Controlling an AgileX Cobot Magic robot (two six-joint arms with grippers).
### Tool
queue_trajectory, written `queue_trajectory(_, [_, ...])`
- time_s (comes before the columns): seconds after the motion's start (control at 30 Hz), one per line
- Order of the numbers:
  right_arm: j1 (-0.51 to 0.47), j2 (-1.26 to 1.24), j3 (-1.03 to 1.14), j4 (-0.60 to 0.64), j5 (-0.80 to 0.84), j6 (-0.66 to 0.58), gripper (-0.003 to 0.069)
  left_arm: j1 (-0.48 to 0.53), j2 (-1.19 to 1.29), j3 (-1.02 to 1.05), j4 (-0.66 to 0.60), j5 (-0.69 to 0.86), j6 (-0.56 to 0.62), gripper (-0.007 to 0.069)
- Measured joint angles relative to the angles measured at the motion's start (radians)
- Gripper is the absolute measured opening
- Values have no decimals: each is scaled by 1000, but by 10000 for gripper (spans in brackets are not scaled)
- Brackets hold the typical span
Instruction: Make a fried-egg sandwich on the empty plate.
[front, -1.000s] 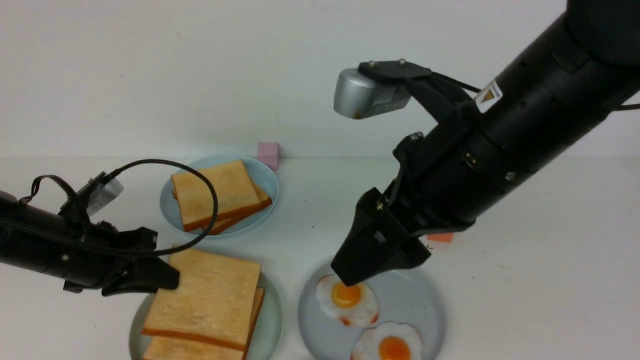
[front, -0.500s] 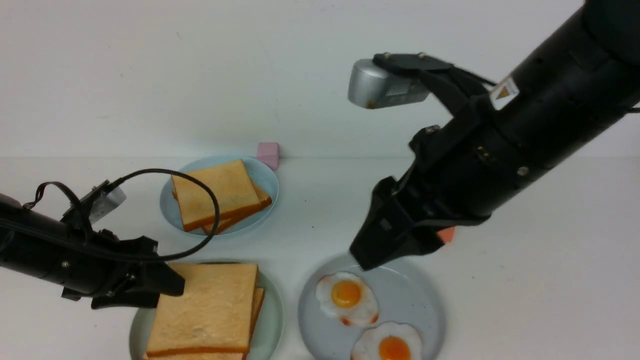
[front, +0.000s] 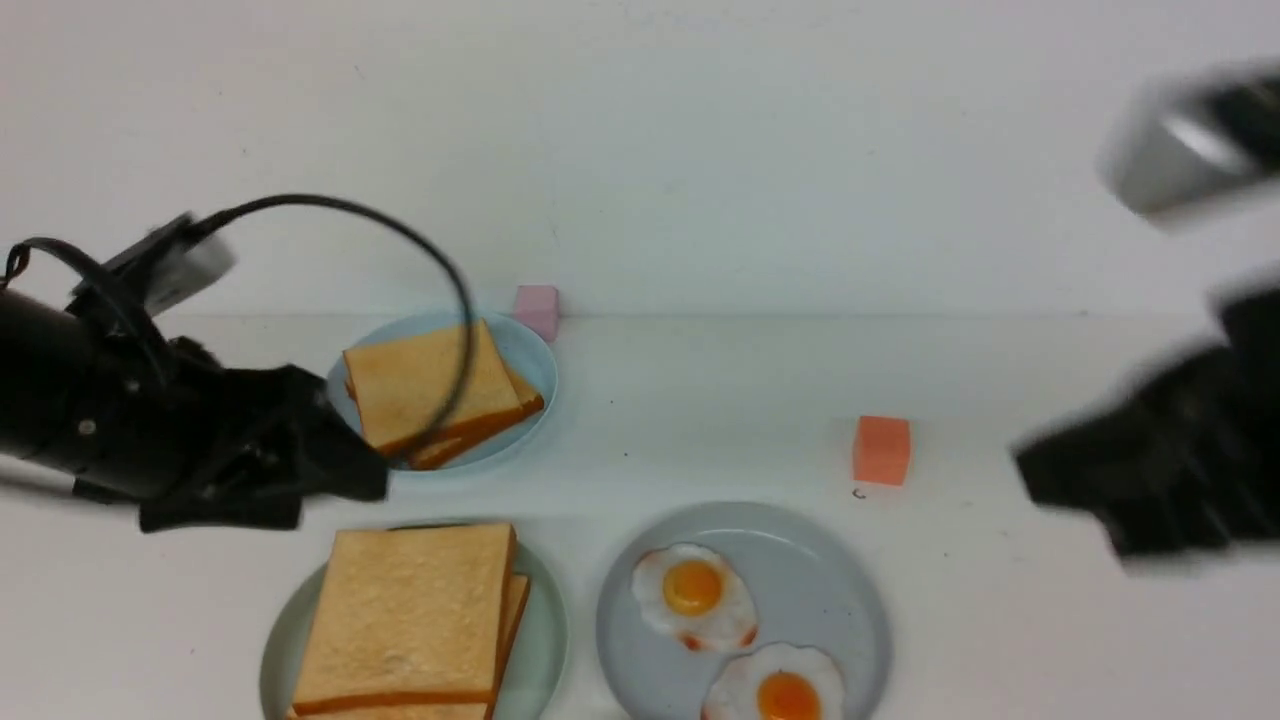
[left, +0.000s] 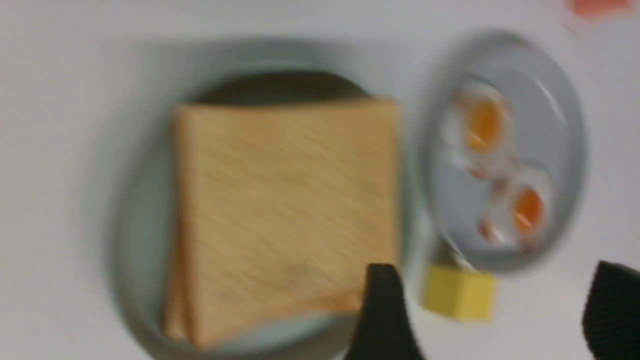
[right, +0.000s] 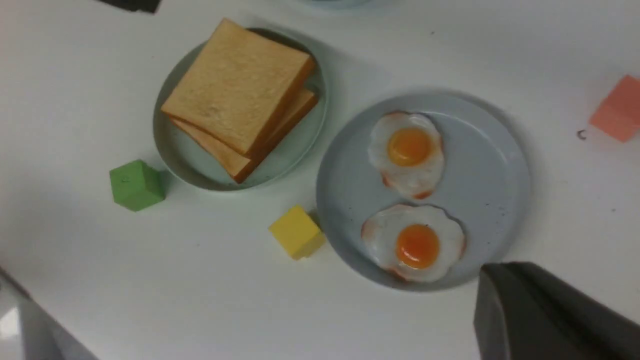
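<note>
**Both claws clear, toast stacked on the mint plate**

The left claw (front: 345, 490) hung open and empty over the table's left side. The left wrist view showed its two fingers well apart. The right claw (front: 1100, 490) was a dark smear at the right edge, and it was closed.

The grey plate (front: 850, 590) sat near and centre. The mint plate (front: 545, 640) sat just left of it, and the blue plate (front: 530, 355) lay farther back with loose toast (front: 430, 385) on it.

On the mint plate lay the sandwich (front: 410, 610): two slices stacked, the top one turned a little off the lower. No egg showed at the visible seam, so whether one lay inside could not be told.

Two eggs (front: 692, 596) rested side by side on the grey plate.

The cubes were smallest. An orange cube (front: 882, 450) stood far right of centre and a pink cube (front: 537, 305) stood behind the blue plate. A yellow cube (right: 296, 231) and a green cube (right: 136, 184) stood near the mint plate.

The sandwich looked light and fairly stiff, but as a loose stack it would likely shear if pushed from one side. A pinch across both crusts at one edge seemed the safest hold. The eggs looked thin, glossy and probably slippery, best taken at the wavy rim rather than the yolk.
</note>
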Motion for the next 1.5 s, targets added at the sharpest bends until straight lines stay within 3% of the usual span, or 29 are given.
queue_trajectory(0.1, [0,-156,176,-17,-128,-35,-10,-54,-122,32,70,2,-78,297])
queue_trajectory(0.13, [0,-239,264,-36,-200,-44,-10,-74,-200,55,92,4,-123,199])
queue_trajectory(0.17, [0,-251,277,-40,-211,-44,-10,-81,-212,63,97,2,-129,185])
queue_trajectory(0.2, [0,-352,380,-81,-303,-51,-10,-102,-307,104,109,0,-178,72])
queue_trajectory(0.23, [0,-403,432,-110,-352,-52,-10,-121,-382,134,113,-1,-213,11])
queue_trajectory(0.27, [0,-431,461,-128,-380,-55,-9,-133,-420,160,114,-1,-231,-8])
queue_trajectory(0.47, [0,-649,653,-234,-530,-59,-8,-168,-795,324,154,29,-337,-13])
queue_trajectory(0.7, [0,-750,748,-239,-535,-62,-5,-168,-1120,357,260,25,-344,-13])
queue_trajectory(1.27, [0,-751,802,-241,-497,-62,6,-168,-1169,368,364,3,-330,-13])
queue_trajectory(1.37, [0,-751,802,-241,-495,-62,7,-168,-1169,452,490,-160,-373,-13])
queue_trajectory(1.5, [0,-751,802,-241,-495,-63,8,-135,-1211,653,689,-412,-562,-13])
